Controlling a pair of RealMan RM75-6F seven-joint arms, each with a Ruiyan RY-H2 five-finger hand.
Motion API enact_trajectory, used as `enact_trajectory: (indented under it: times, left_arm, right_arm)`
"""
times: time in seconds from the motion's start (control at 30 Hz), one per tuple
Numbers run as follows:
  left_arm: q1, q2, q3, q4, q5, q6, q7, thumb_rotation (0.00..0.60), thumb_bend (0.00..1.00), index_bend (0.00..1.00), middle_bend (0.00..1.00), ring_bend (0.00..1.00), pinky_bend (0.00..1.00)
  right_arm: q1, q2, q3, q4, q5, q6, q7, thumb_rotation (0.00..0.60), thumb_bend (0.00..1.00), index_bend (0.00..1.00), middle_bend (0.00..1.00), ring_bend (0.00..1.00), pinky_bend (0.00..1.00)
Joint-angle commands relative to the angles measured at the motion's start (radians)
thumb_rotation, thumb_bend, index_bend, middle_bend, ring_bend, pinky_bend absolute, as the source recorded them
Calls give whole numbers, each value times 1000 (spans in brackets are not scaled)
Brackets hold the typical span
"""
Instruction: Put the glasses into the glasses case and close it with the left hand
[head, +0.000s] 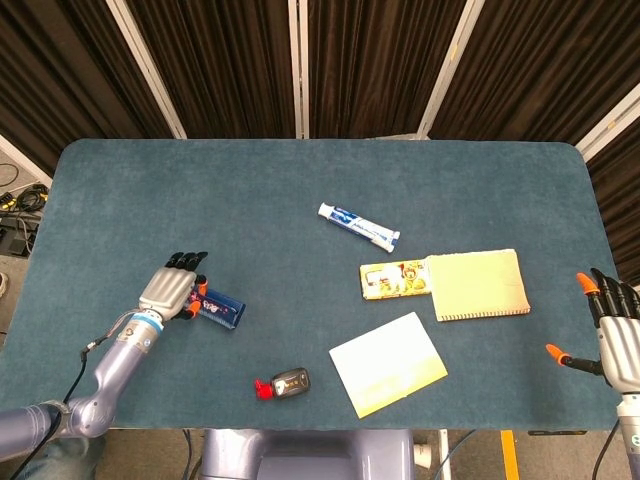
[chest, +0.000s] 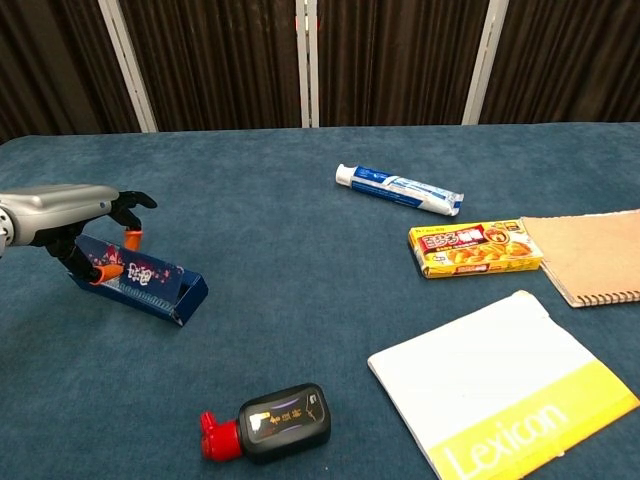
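The blue glasses case (head: 221, 310) (chest: 152, 283) lies at the table's left front, its patterned lid folded down over the tray. The glasses do not show in either view; the lid covers the inside. My left hand (head: 173, 291) (chest: 66, 213) is over the case's left end. Its orange-tipped fingers (chest: 129, 238) curl onto the lid and another tip sits at the case's near side, so it grips that end. My right hand (head: 612, 335) hangs at the table's right edge, fingers spread, holding nothing; the chest view does not show it.
A black bottle with a red cap (head: 284, 384) (chest: 270, 424) lies in front of the case. A toothpaste tube (head: 358, 227), a yellow food box (head: 393, 279), a tan notebook (head: 478, 285) and a white and yellow book (head: 388, 363) occupy the middle and right.
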Motion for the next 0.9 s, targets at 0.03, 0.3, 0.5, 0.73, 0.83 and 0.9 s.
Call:
enact_trajectory:
  times: [0.03, 0.3, 0.5, 0.73, 0.83, 0.9]
  left_arm:
    - [-4, -7, 2, 10, -3, 1, -4, 600, 428, 375, 0, 0, 0]
    - [8, -26, -19, 42, 87, 57, -101, 600, 238, 0, 0, 0, 0]
    - [11, 3, -2, 42, 146, 31, -158, 600, 145, 0, 0, 0, 0]
    - [-8, 0, 32, 79, 176, -42, -182, 600, 126, 0, 0, 0, 0]
    - [-11, -33, 36, 115, 181, -40, -179, 600, 128, 9, 0, 0, 0]
    - [-10, -54, 34, 135, 184, -26, -174, 600, 130, 60, 0, 0, 0]
  right_arm:
    - [0, 0, 0, 1, 1, 0, 0, 600, 0, 0, 0, 0, 0]
    - [-1, 0, 0, 2, 1, 0, 0, 600, 0, 0, 0, 0, 0]
    - [-1, -1, 0, 0, 3, 0, -1, 600, 0, 0, 0, 0, 0]
    - [0, -1, -1, 1, 2, -2, -2, 600, 0, 0, 0, 0, 0]
    - [-1, -2, 0, 2, 4, -1, -1, 600, 0, 0, 0, 0, 0]
    - [-1, -2, 1, 3, 5, -2, -2, 600, 0, 0, 0, 0, 0]
